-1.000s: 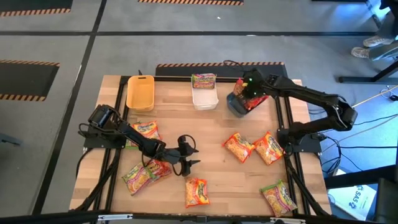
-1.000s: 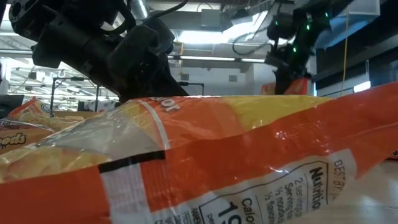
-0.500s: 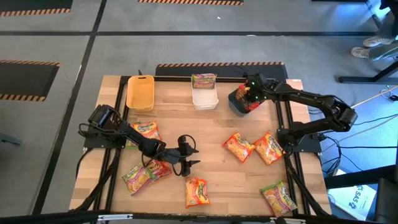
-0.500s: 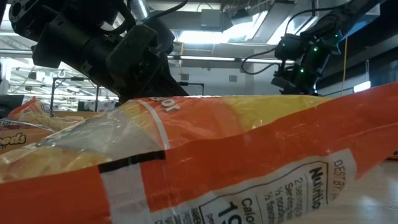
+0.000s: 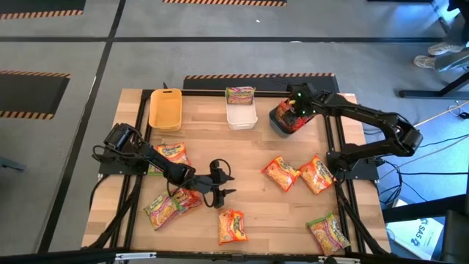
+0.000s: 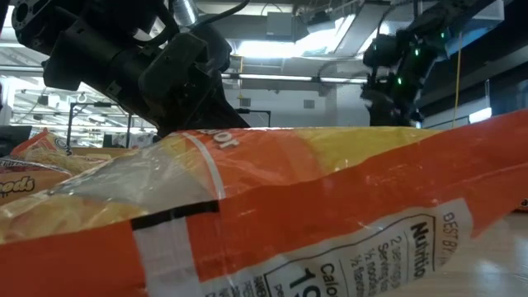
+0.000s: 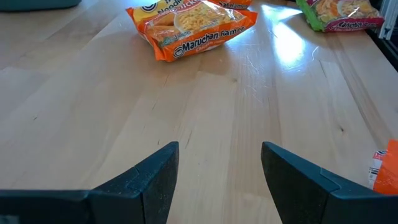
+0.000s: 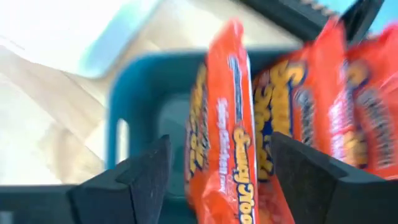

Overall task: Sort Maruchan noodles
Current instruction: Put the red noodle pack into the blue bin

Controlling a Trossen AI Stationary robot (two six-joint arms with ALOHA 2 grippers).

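The right arm's fingers (image 5: pixel 292 117), spread open, are lifting off the dark bin (image 5: pixel 282 119) upper right, leaving a red packet (image 8: pixel 227 124) inside, while the left fingers (image 5: pixel 223 183) are waiting open mid-counter.

We see 3 bins along the counter's (image 5: pixel 242 158) far edge: 1 far left (image 5: pixel 165 108), 1 middle (image 5: pixel 241 114) with a packet (image 5: pixel 240 94) at its far end, 1 right (image 5: pixel 282 121) holding upright packets (image 5: pixel 290 117) under the right hand (image 5: pixel 299 110). Left hand (image 5: pixel 223 183) sits centre-front, loose packets (image 5: pixel 282 173) on both sides.
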